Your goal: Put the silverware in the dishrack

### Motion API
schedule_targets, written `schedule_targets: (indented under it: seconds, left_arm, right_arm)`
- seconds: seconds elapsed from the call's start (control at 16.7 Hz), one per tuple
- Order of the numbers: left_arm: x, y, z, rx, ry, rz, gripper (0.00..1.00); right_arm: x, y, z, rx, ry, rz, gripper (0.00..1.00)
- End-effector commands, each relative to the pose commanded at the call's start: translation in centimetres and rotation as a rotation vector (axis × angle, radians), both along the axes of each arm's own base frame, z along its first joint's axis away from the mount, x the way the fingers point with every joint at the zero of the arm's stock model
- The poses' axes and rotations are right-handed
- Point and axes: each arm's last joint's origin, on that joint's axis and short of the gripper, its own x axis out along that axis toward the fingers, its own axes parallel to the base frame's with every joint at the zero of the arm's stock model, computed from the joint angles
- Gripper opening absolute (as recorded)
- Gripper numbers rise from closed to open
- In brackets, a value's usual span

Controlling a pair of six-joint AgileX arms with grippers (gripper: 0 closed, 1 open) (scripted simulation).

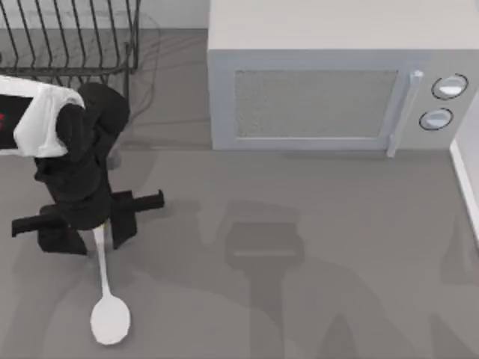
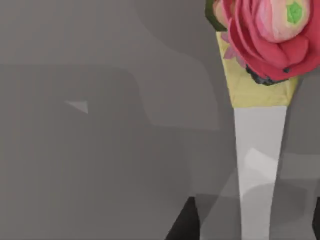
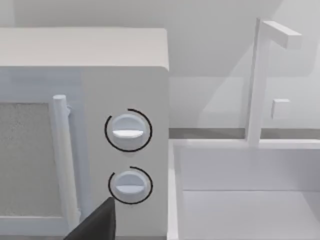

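Down at about seven o'clock on the desk [image 1: 337, 247], the white spoon [image 1: 107, 303] lies flat, its long axis running nearly twelve-to-six, oval bowl toward six, handle toward twelve. The left gripper [image 1: 98, 224] hangs over the handle's upper end, fingers [image 1: 123, 218] spread to either side; whether they touch it I cannot tell. The left wrist view shows the handle's red-and-yellow knob [image 2: 265, 40]. The black wire dishrack [image 1: 71, 37] stands at eleven o'clock, the grey microwave [image 1: 329, 82] at one.
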Motion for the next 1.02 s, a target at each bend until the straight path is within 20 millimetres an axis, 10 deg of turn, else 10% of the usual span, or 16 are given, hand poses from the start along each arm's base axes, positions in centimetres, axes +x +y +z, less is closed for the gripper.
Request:
schedule_targets:
  seconds: [0.78, 1.02]
  left_arm:
    - [0.5, -0.2, 17.6, 0.007, 0.022, 0.002, 0.00]
    - [-0.2, 0.1, 19.7, 0.000, 0.000, 0.000, 0.00]
  right_arm:
    - [0.0, 0.0, 0.0, 0.000, 0.000, 0.000, 1.00]
    - [0.0, 0.0, 0.0, 0.000, 0.000, 0.000, 1.00]
